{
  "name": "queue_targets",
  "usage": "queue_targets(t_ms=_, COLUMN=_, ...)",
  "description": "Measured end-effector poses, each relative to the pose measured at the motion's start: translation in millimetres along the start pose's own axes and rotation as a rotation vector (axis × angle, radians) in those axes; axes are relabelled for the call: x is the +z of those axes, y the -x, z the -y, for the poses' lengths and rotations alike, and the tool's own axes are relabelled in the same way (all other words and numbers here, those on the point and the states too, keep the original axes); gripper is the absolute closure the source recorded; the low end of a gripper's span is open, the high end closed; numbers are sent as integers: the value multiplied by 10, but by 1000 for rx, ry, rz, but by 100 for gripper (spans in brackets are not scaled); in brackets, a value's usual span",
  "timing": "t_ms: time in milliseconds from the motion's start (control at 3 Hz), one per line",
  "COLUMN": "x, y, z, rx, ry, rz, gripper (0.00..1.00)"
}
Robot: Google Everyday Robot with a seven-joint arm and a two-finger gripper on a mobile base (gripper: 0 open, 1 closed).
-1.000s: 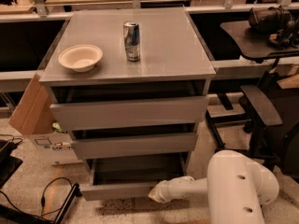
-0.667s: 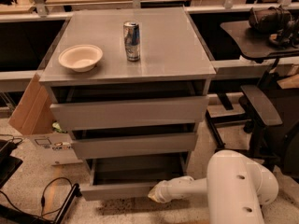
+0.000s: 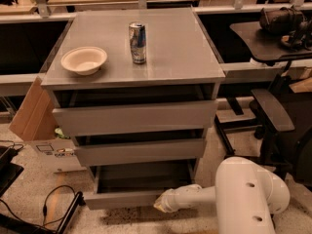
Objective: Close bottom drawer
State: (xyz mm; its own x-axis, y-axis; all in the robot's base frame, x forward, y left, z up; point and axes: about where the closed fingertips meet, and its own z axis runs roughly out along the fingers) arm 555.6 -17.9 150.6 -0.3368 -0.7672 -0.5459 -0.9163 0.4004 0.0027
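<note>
Nothing that I can make out has moved in the last second. The gripper (image 3: 163, 204) sits at the same spot by the right end of the bottom drawer (image 3: 122, 199), and the drawer stands just as far out. I cannot tell how the jaws stand, or whether they are moving; the wrist's pale end hides them.

The bottom drawer is at 6 o'clock of the grey cabinet, pulled well forward of the middle drawer (image 3: 139, 151) and the top drawer (image 3: 134, 117), its shallow tray open to view. The gripper is at the 3 o'clock end of the low front panel, right up against it or very near; contact I cannot confirm.

I judge the drawer to be a stiff, light tray that will slide on its runners with a modest push. The front is plain with no handle, so there is nothing to grip. I would press flat on the panel face, and nearer its middle than its right end, since an off-centre push may skew the tray and bind it.

Up on the bench (image 3: 170, 57) a bowl (image 3: 84, 60) stands at 9 o'clock of a can (image 3: 137, 43); a hard slam could rock the can.
</note>
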Motion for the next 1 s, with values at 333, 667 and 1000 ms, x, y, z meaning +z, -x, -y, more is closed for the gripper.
queue_targets(t_ms=333, x=11, y=0, z=-15, rx=0, ry=3, rz=0, gripper=5)
queue_targets(t_ms=667, x=17, y=0, z=-23, rx=0, ry=4, rz=0, gripper=0)
queue_targets(t_ms=1000, x=21, y=0, z=-28, rx=0, ry=5, rz=0, gripper=2)
